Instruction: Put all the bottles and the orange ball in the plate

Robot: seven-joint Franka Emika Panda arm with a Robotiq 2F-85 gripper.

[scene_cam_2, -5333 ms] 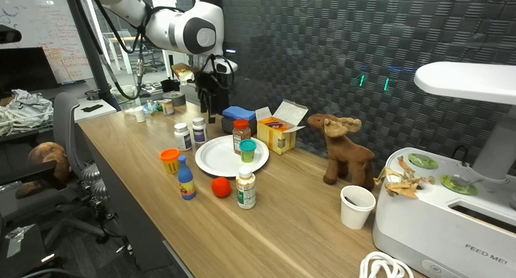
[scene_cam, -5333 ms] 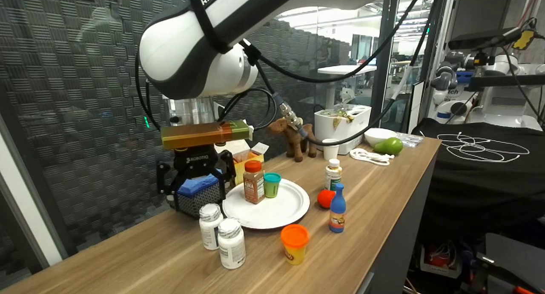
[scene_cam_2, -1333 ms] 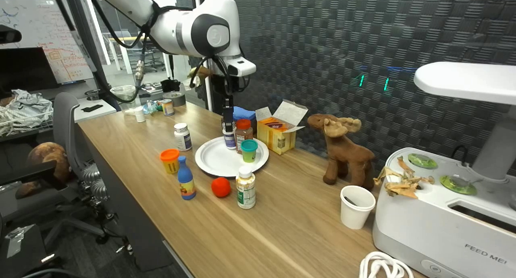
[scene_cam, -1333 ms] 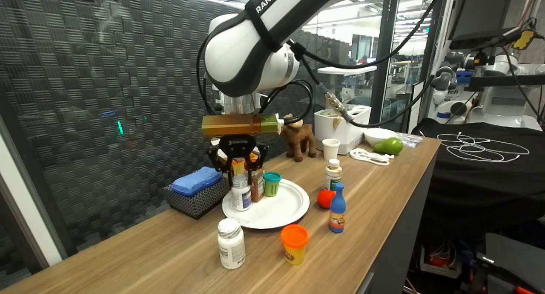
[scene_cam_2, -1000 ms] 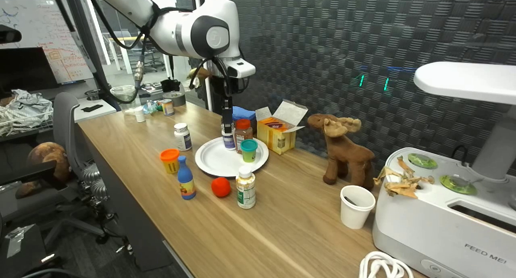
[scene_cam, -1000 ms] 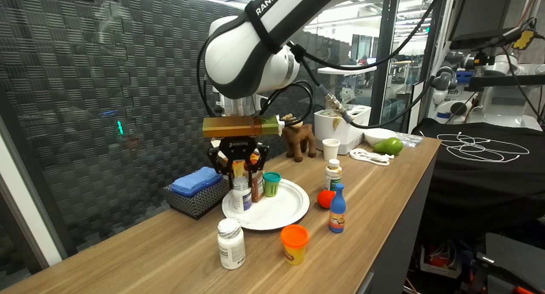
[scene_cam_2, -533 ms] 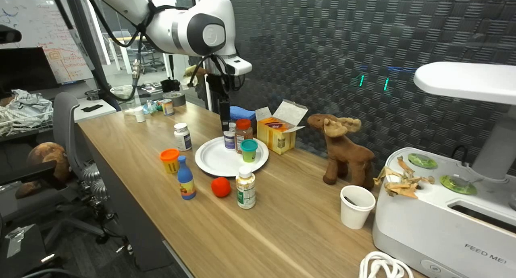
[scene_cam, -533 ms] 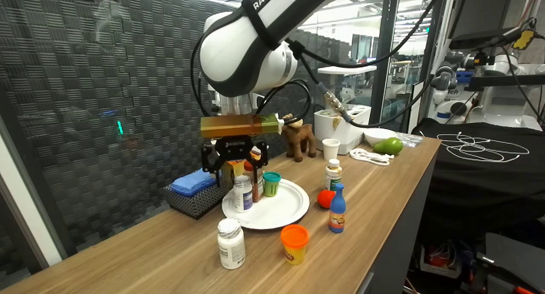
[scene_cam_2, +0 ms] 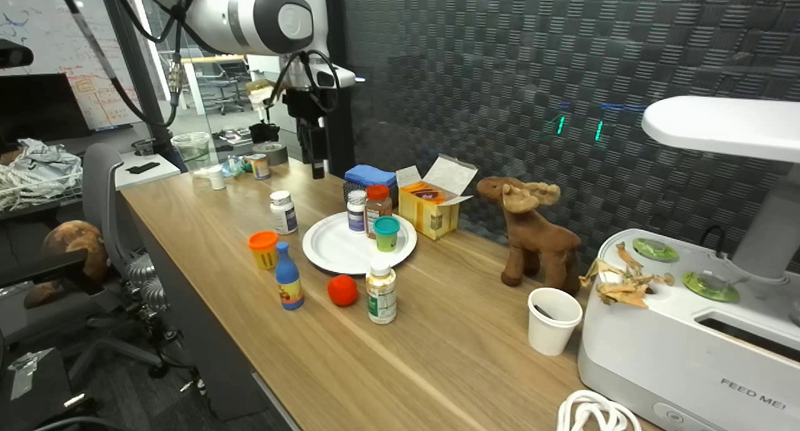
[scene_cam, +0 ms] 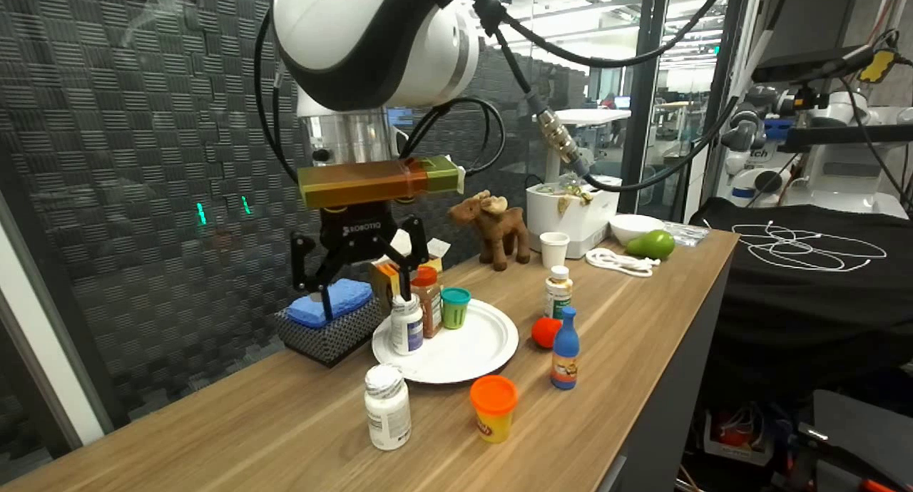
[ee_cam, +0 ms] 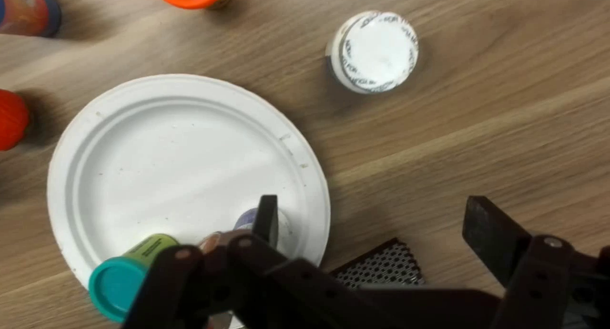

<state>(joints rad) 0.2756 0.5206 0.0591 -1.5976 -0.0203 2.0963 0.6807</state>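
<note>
My gripper (scene_cam: 366, 306) is open and empty, raised beside the white plate (scene_cam: 471, 356). In the wrist view its fingers (ee_cam: 493, 238) stand wide apart. On the plate stand a white bottle (scene_cam: 406, 328), partly hidden by a finger in the wrist view, an orange-brown bottle with a red cap (scene_cam_2: 378, 207) and a green tub (scene_cam_2: 386, 234). A second white bottle (scene_cam: 387, 410) stands on the table; its cap shows in the wrist view (ee_cam: 376, 52). A blue bottle (scene_cam_2: 289, 278), the orange ball (scene_cam_2: 342, 290) and a green-labelled white-capped bottle (scene_cam_2: 381, 293) stand off the plate.
An orange-lidded yellow tub (scene_cam: 493, 408) stands near the table's front edge. A dark basket with a blue cloth (scene_cam: 332, 306) and an open yellow box (scene_cam_2: 431, 209) stand behind the plate. A toy moose (scene_cam_2: 537, 237) and a paper cup (scene_cam_2: 553, 322) are farther along.
One white bottle went from the table onto the plate in my gripper. The gripper then opened, let it go, and moved up and away from it, towards the basket's side.
</note>
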